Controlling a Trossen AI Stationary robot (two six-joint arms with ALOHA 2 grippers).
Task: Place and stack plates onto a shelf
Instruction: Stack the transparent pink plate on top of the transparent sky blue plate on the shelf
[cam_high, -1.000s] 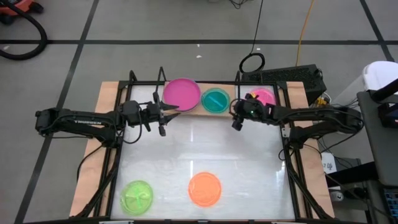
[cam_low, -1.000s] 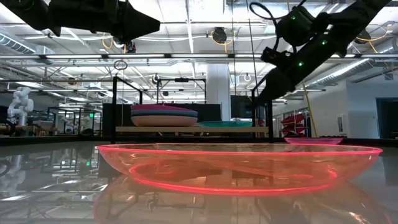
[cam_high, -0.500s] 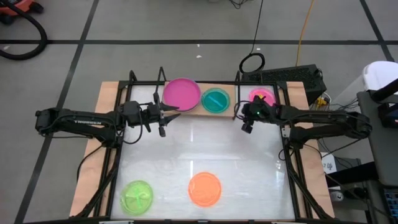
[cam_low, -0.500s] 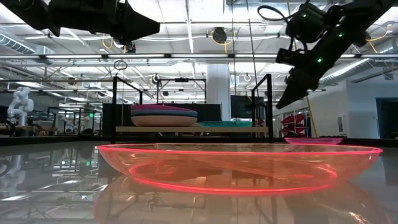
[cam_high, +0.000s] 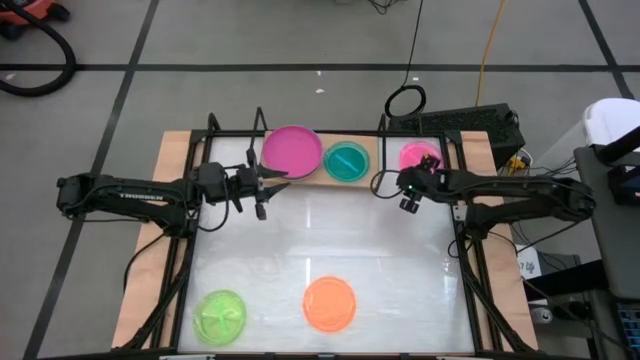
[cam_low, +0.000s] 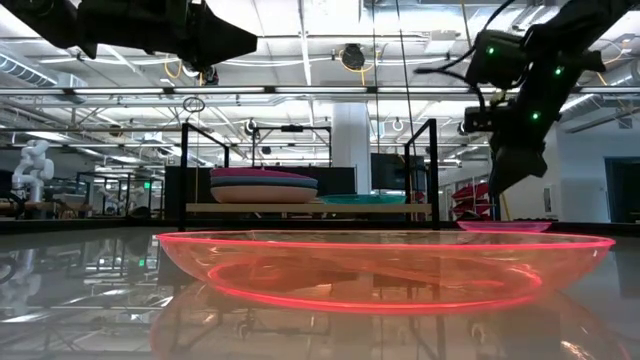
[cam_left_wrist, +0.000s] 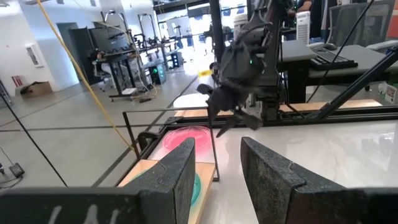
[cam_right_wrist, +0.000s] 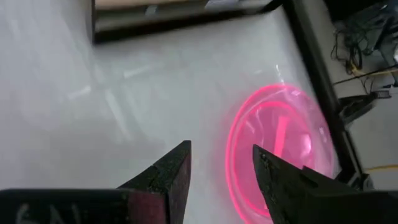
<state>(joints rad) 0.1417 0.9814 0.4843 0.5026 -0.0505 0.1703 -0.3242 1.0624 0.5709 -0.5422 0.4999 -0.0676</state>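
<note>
The shelf (cam_high: 320, 165) runs along the table's far edge, and it serves as the landmark here. On it, the large magenta plate (cam_high: 292, 149) and the cyan plate (cam_high: 346, 161) sit side by side, filling most of its left and middle; only its right end shows bare wood. Black uprights (cam_high: 258, 125) stand at its ends and narrow any approach from the sides. Just in front of the shelf's left part hangs the left gripper (cam_high: 262, 186), fingers apart, barring that way in. Beyond the shelf's right end, the right gripper (cam_high: 408, 196), fingers spread, hangs beside a small pink plate (cam_high: 421, 156). Well in front of the shelf the white tabletop (cam_high: 320, 240) lies open, until the orange plate (cam_high: 329, 304) and lime plate (cam_high: 220, 316) near the front edge.
</note>
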